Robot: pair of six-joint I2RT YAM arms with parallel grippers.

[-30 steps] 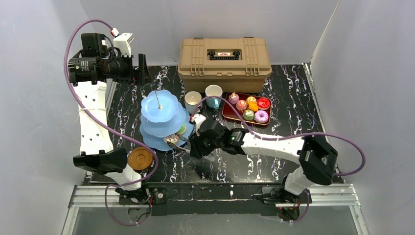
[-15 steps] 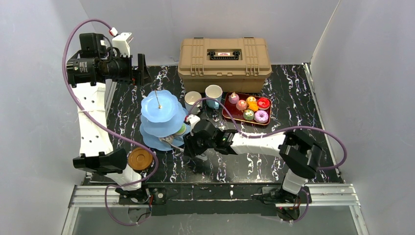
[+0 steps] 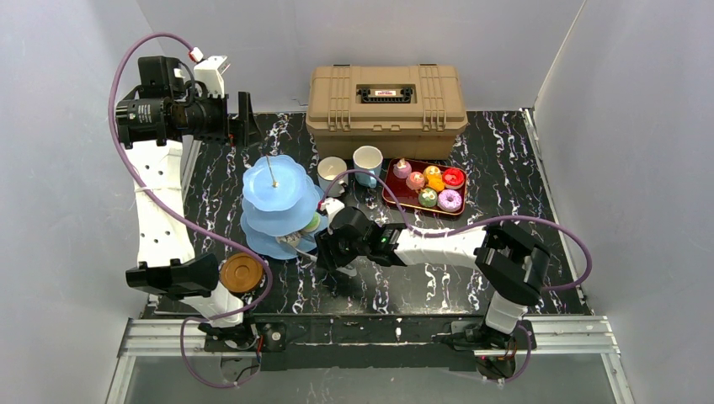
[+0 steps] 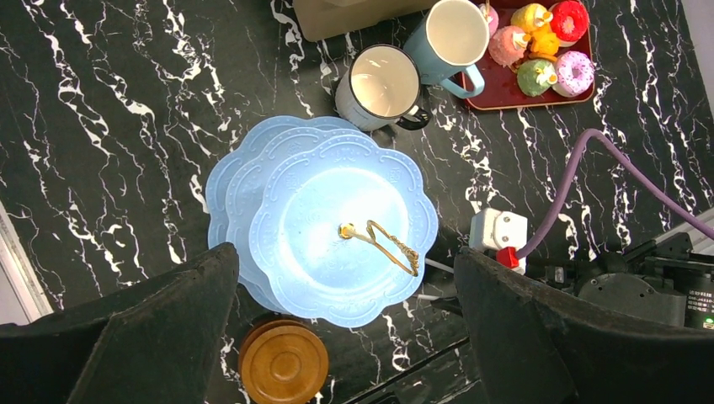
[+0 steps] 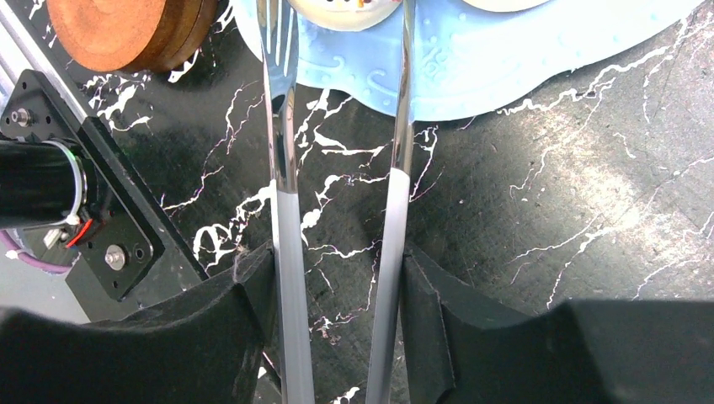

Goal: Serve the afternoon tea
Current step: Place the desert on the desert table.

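Serving looks barely begun: right gripper (image 5: 337,273) clamped on metal tongs (image 5: 285,168) flanking a white-frosted toy cake (image 5: 341,7) on the lowest tier of the light-blue three-tier scalloped cake stand (image 5: 539,50), left gripper (image 4: 345,257) above, fingers apart; six colourful toy cakes (image 3: 429,187) wait on the dark-red rectangular tray (image 3: 389,196), white mug (image 3: 331,172), light-blue mug (image 3: 367,160) and round brown saucers (image 3: 242,273) unpaired
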